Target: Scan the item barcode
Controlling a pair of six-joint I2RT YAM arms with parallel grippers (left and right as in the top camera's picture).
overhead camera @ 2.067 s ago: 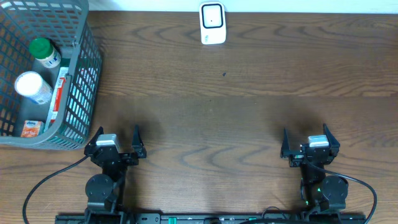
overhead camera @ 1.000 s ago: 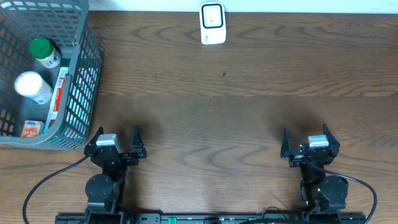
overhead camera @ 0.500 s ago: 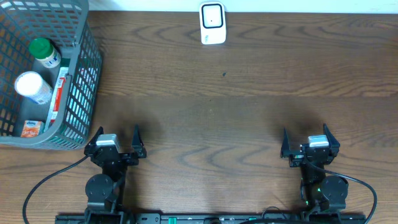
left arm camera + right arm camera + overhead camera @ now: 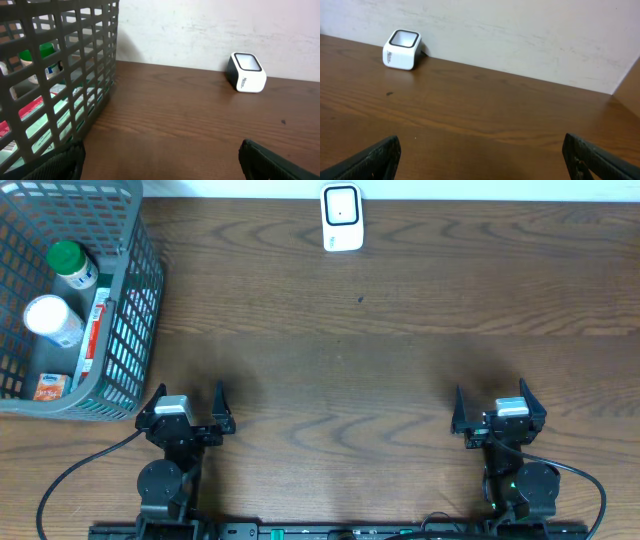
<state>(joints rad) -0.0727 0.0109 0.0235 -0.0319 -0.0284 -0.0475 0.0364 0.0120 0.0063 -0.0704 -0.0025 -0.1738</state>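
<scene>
The left tool (image 4: 190,393) and the right tool (image 4: 491,393) are seen spread wide, empty, at the near edge of the worktop (image 4: 380,360). A green-capped bottle (image 4: 70,262), a white-capped bottle (image 4: 50,320) and a red box (image 4: 94,330) are kept in the grey basket (image 4: 137,280) at far left; the white scanner (image 4: 342,218) is placed at the far edge
</scene>
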